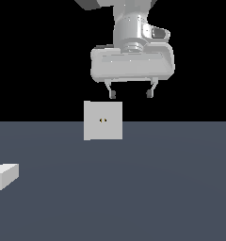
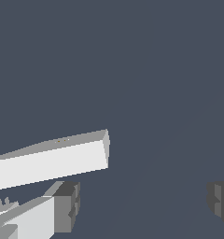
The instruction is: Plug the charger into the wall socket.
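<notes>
The charger (image 1: 4,176), a small off-white oblong block, lies on the grey floor at the exterior view's left. The wall socket (image 1: 103,120), an upright off-white square plate with two tiny dark-gold holes at its centre, stands near the middle. My gripper (image 1: 131,94) hangs open above the socket's upper right corner, with nothing between its fingers. In the wrist view the socket (image 2: 48,158) shows edge-on from above as a long pale slab, and my gripper (image 2: 144,205) has its dark fingertips (image 2: 67,205) far apart. The charger is out of the wrist view.
The dark grey floor (image 1: 157,188) stretches around both objects. Nothing else stands on it in either view.
</notes>
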`<state>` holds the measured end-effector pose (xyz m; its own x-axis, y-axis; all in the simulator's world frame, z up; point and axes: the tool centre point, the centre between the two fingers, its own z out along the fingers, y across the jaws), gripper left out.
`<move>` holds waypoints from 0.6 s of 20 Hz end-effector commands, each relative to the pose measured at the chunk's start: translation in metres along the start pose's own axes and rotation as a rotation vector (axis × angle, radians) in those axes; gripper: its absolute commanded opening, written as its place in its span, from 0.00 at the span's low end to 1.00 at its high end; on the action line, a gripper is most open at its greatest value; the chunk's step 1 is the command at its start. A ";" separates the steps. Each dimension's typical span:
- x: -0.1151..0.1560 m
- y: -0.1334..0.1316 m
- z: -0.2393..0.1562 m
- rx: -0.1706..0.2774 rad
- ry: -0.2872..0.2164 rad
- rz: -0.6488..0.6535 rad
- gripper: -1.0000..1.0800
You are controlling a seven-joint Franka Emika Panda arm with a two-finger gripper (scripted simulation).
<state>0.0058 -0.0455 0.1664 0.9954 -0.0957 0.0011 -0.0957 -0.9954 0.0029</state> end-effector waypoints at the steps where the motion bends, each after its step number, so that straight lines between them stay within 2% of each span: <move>1: 0.000 0.000 0.000 0.000 0.000 0.000 0.96; 7: -0.005 -0.010 0.004 0.001 0.003 -0.012 0.96; 12: -0.018 -0.035 0.015 0.003 0.012 -0.043 0.96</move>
<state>-0.0052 -0.0188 0.1551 0.9979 -0.0646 0.0105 -0.0646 -0.9979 0.0014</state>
